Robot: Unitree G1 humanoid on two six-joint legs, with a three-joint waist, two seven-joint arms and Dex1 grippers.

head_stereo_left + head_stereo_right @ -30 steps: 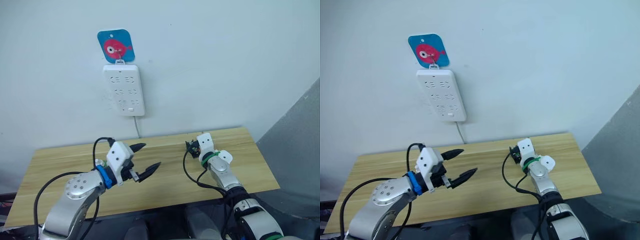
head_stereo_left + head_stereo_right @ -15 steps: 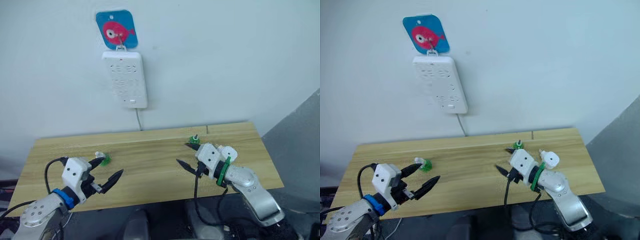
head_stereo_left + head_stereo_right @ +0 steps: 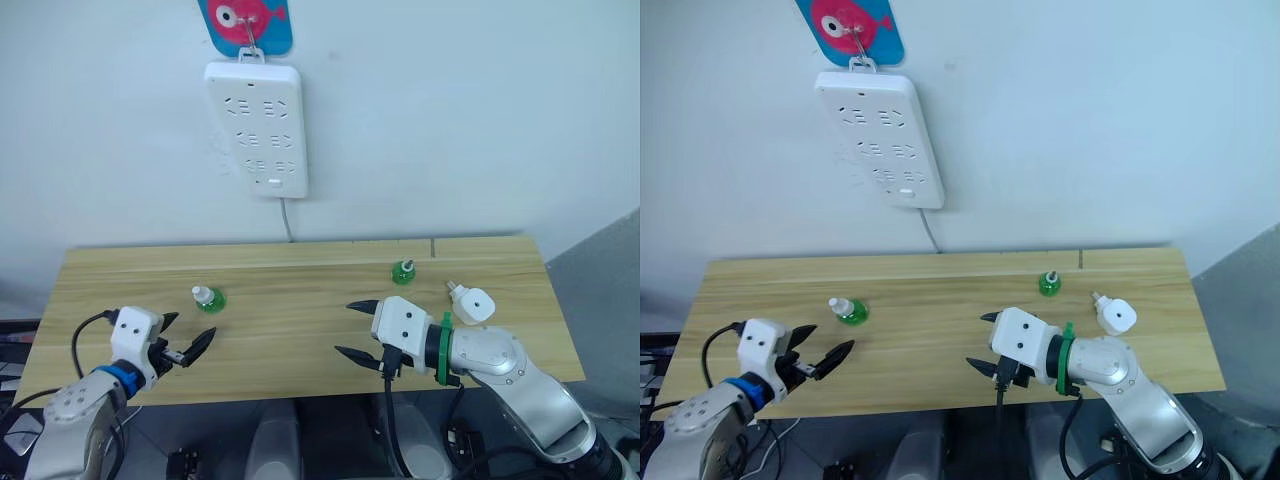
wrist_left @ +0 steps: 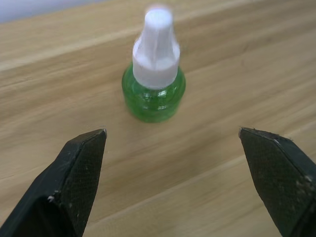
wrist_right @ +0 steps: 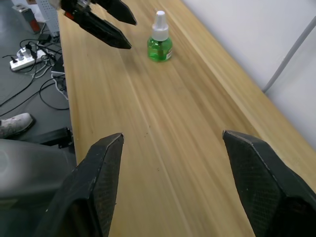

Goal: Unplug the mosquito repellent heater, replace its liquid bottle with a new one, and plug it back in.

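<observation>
Nowhere is readable writing; the small white rounded plastic mosquito repellent heater (image 3: pixel 474 304) lies at the wooden desk's (image 3: pixel 300 290) three o'clock, both released grippers, left (image 3: pixel 186 340) and right (image 3: pixel 352 329), empty.

Head cameras look down on the table (image 3: pixel 300 290); both wrist cameras share its capped bottle (image 4: pixel 154 81).

A light wooden table (image 3: pixel 300 290) with a plank seam near its right end is set against the wall. Three things are carried on it. A green bottle with a white cap (image 3: pixel 208 298) is stood upright toward the left side. A second small green bottle (image 3: pixel 403 272) is stood right of centre, near the back edge. The white mosquito repellent heater (image 3: pixel 473 304) is laid near the right end, just beside that second bottle.
</observation>
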